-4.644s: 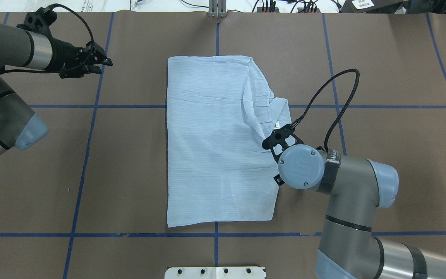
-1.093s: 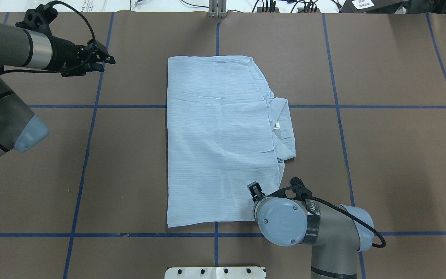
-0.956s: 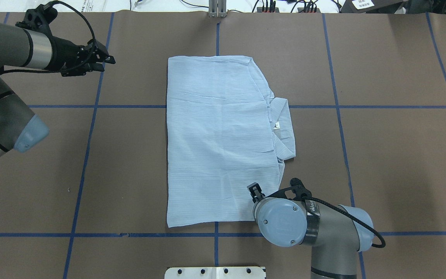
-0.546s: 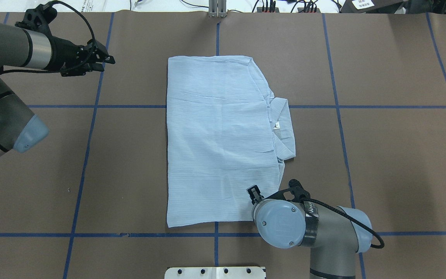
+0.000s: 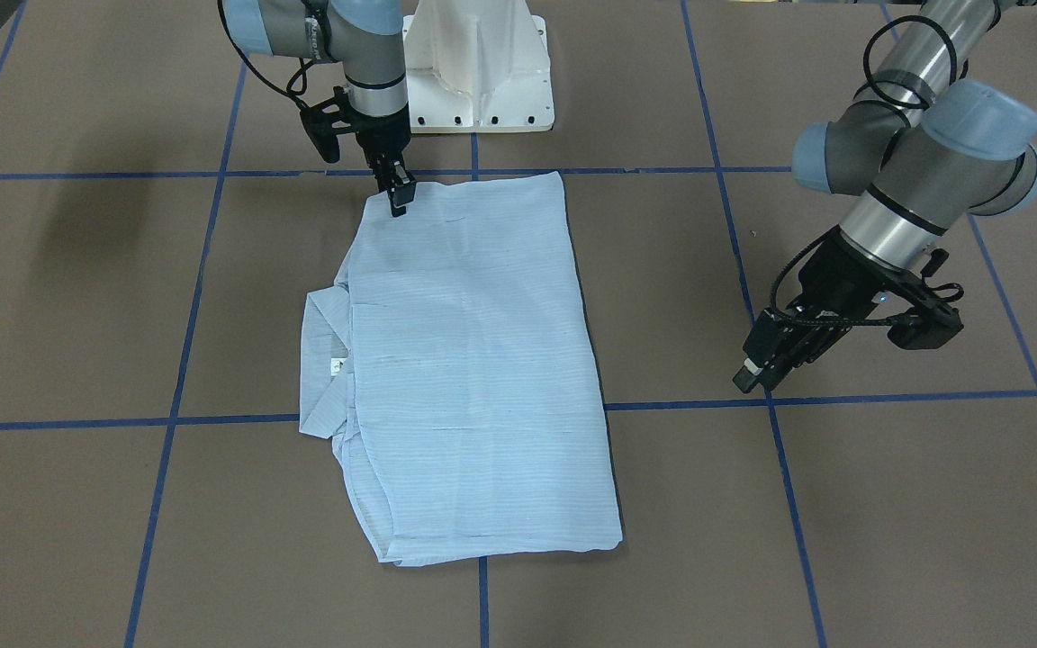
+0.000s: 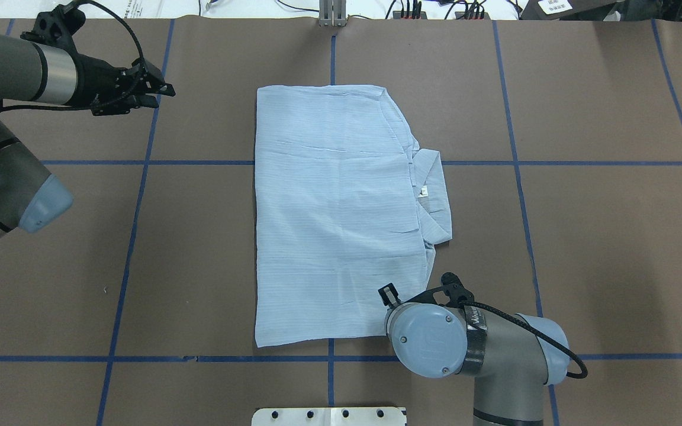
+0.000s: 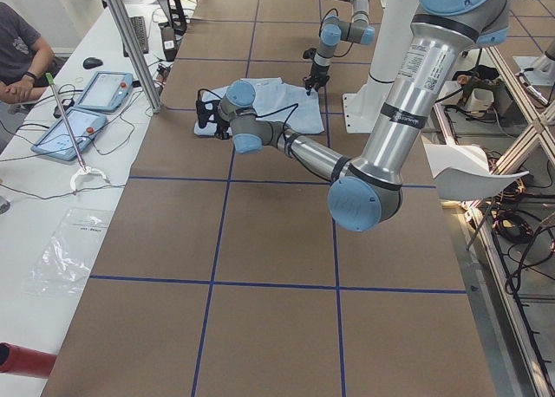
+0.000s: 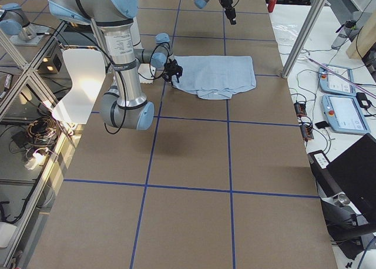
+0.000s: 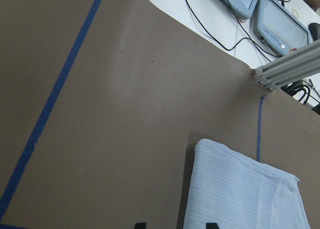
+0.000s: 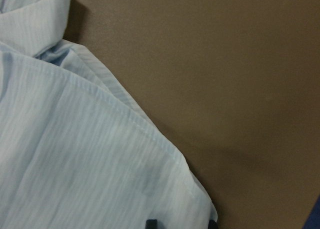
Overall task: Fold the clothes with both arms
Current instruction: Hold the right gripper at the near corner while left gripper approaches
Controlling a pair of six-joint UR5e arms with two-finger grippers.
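Since the shirt (image 6: 335, 219) already lies as a flat folded rectangle mid-table, with the collar (image 6: 433, 195) and its neck tag (image 6: 422, 190) poking out on the robot's right side, what's left looks like another fold across the stack.

Right gripper (image 5: 399, 196) points straight down at the shirt's near-right corner, the one closest to the robot base. In the wrist view both fingertips (image 10: 151, 222) show with a gap, the hem of that corner running between them. So the jaws are parted and straddle the edge, nothing pinched yet. Vertical approach makes sense: the cloth is thin and flush on the table (image 6: 584, 236), so a finger has to get down beside the hem to catch it.

Left gripper (image 6: 160, 97) hovers above bare table, well apart from the shirt, off its far-left corner. Jaws parted, holding nothing. Its wrist camera has that far corner in frame — my read is it's staged there, clear of the cloth, with a line of sight for its own pick.

Risks: corner is several layers, so a shallow pinch may lift only the top one and peel the fold open. The collar bulge near the right edge may drag when that side lifts.
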